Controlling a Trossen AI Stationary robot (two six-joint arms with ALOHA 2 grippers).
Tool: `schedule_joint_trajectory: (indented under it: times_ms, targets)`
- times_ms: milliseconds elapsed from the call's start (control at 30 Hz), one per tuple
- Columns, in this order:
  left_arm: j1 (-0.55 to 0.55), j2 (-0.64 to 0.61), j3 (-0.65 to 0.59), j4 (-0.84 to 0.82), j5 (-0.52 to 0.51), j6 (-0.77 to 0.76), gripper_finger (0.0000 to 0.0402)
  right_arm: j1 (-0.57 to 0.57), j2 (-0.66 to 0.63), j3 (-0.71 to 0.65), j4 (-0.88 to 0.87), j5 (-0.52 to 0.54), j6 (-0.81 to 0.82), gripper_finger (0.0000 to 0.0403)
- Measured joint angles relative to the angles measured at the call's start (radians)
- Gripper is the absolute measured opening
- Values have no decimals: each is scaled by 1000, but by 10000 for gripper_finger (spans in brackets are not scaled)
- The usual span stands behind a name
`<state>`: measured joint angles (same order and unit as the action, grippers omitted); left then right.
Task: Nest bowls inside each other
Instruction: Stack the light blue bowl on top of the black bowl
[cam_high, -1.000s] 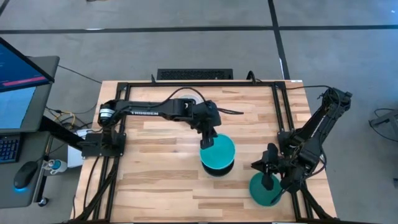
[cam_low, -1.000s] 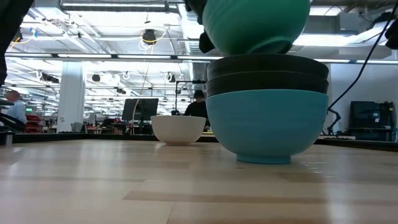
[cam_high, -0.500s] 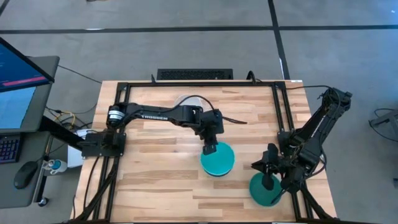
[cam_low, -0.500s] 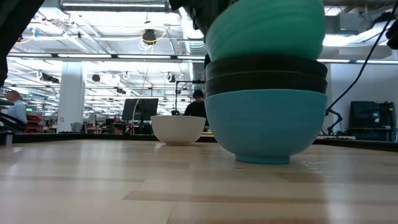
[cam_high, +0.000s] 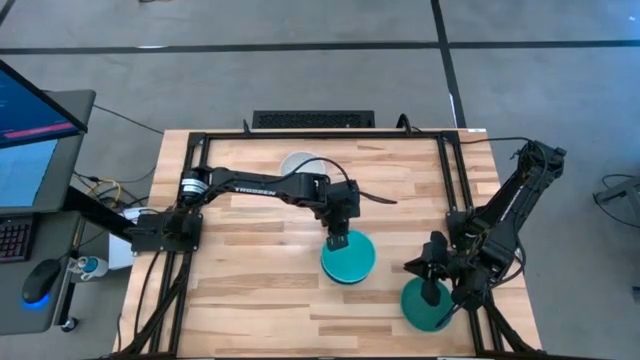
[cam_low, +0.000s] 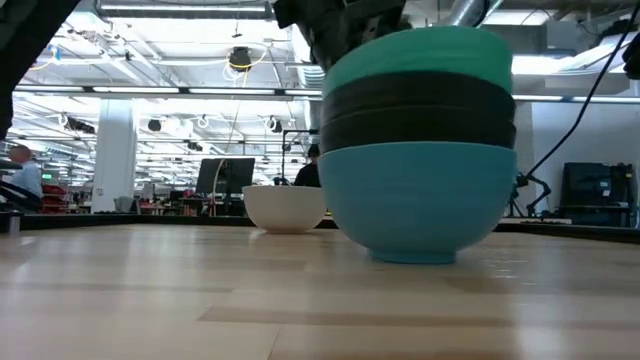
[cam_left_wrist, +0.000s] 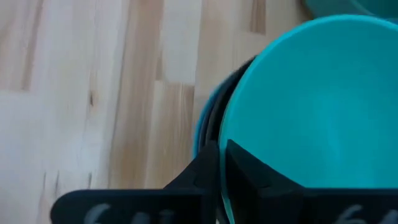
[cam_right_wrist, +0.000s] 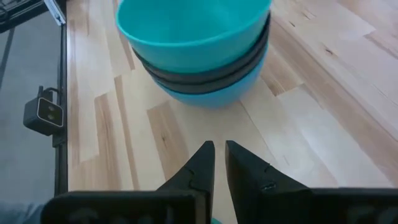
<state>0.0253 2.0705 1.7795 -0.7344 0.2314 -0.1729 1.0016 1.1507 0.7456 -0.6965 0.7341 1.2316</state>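
Four bowls now nested mid-bench — teal bowl (cam_high: 349, 258) has dropped fully into the stack (cam_low: 417, 150), left pincer (cam_high: 337, 241) still pinching its rim. White bowl (cam_high: 298, 163) remains; right pincer (cam_right_wrist: 216, 163) idles, nearly together.

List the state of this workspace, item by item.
Surface: wooden table, bare boards in front.
Job's things: green bowl sits on top of two black bowls inside a blue bowl; white bowl stands alone farther back; another bowl at the right front edge.
Clutter: nothing seen.
Grippers: left gripper pinches the green bowl's rim; right gripper is above the bowl at the edge.
Cables: black cable runs beside the left arm.
Surroundings: monitor left of the table; a person far off in the room.
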Motion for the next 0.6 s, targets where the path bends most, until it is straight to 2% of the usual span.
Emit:
schedule_joint_trajectory:
  times_ms: [600]
  targets:
    - [-1, 10, 16, -43, 104, 32, 23, 0, 0, 0, 39, -1, 0, 61]
